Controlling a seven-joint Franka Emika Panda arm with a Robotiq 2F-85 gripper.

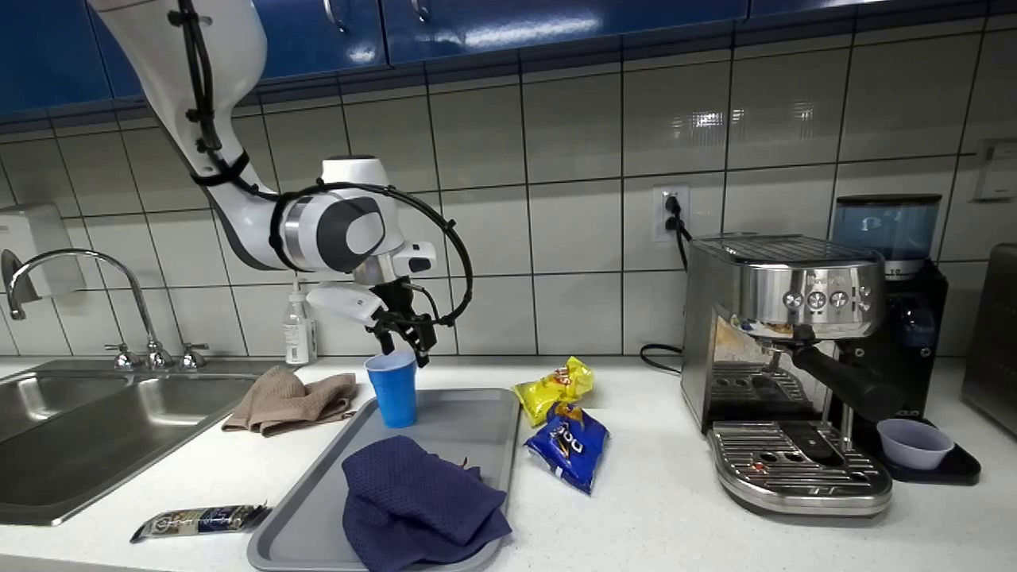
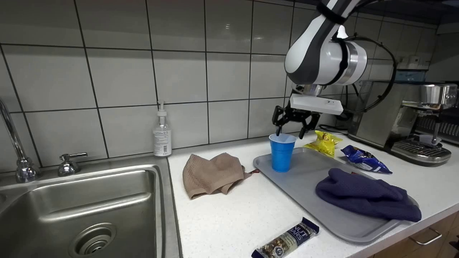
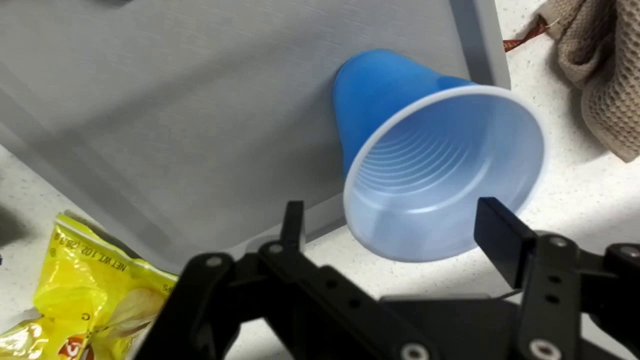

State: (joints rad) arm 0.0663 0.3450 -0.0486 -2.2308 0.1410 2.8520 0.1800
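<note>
My gripper [image 3: 391, 202] stands open just above the rim of a blue cup, with its fingers spread and no thing gripped. The cup [image 1: 395, 393] is upright at the back of a grey tray [image 2: 344, 231], its white inside showing in the wrist view. There, the right finger [image 3: 502, 240] overlaps the near part of the cup's mouth, while the left one lies apart from the rim. Whether a fingertip touches the cup, I cannot tell. A dark blue cloth [image 1: 425, 500] covers the front part of the tray.
Right of the tray lie a yellow chip bag [image 1: 556, 389] and a blue one [image 1: 570, 446]. To its left are a brown cloth [image 2: 215, 175] and a nut bar [image 2: 287, 240], with a sink [image 2: 89, 200] beyond. A coffee machine [image 1: 786, 373] and soap bottle [image 2: 162, 134] stand nearby.
</note>
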